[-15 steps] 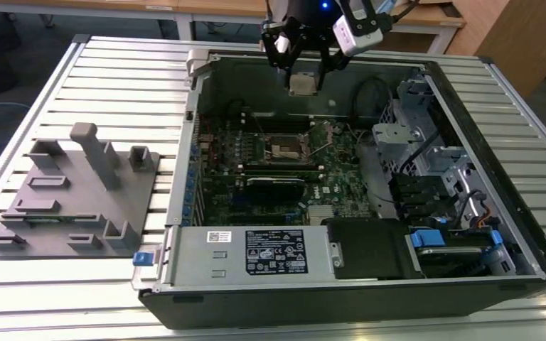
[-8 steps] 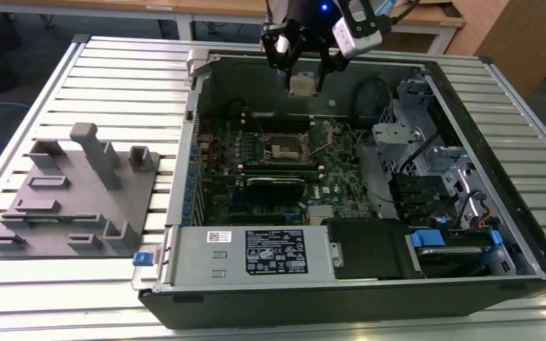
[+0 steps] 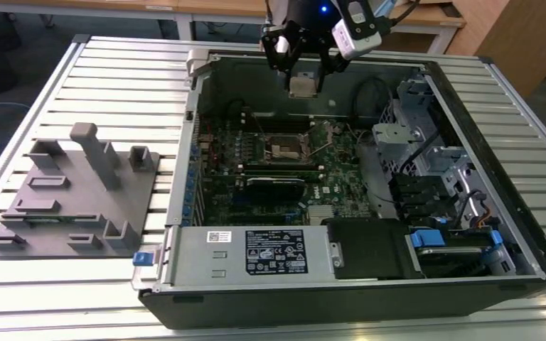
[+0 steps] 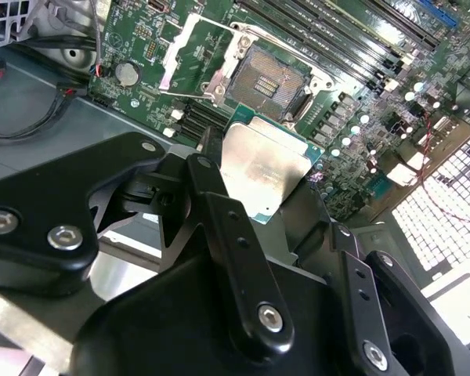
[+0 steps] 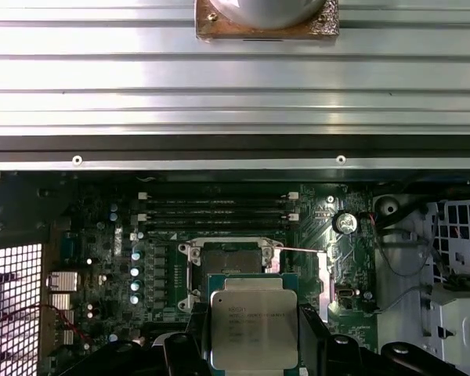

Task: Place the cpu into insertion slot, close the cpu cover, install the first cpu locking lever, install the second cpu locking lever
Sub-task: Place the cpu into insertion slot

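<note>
Flat square silver-grey cpu [image 5: 253, 325] is up in the air, mate
Your black gripper [image 3: 303, 78] has it pinched between the fingers, above the open black computer case [image 3: 349, 307]. The small dark square insertion slot [image 3: 286, 147] with its silvery rim sits uncovered below, well apart from it.

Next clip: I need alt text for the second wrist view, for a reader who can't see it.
The black gripper holds the cpu by its edges, silver top showing, above the green board. Just beyond the cpu lies the empty insertion slot, with the cpu cover swung open beside it.
</note>
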Controlling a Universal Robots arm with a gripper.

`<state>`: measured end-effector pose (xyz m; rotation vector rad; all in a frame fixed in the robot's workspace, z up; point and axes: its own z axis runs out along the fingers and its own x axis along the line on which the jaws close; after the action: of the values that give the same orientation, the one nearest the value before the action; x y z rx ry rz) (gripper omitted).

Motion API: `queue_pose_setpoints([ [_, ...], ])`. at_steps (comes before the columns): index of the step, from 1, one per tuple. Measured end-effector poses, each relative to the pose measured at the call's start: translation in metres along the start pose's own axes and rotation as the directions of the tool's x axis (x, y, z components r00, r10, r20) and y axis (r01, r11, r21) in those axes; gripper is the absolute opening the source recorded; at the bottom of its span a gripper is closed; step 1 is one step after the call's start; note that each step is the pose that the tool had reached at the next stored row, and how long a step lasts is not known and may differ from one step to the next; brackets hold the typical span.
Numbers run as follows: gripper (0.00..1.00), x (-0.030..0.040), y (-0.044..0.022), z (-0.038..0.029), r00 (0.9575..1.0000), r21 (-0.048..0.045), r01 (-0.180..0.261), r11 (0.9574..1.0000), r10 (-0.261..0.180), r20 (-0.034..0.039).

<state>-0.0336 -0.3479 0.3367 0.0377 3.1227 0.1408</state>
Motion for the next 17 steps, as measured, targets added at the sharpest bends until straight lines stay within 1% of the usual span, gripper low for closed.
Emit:
queue_pose_setpoints([
  [17, 0.54, 0.0000, -0.0004, 0.0042, 1.0000, 0.0001, 0.000, 1.0000, 0.000, 0.0020],
])
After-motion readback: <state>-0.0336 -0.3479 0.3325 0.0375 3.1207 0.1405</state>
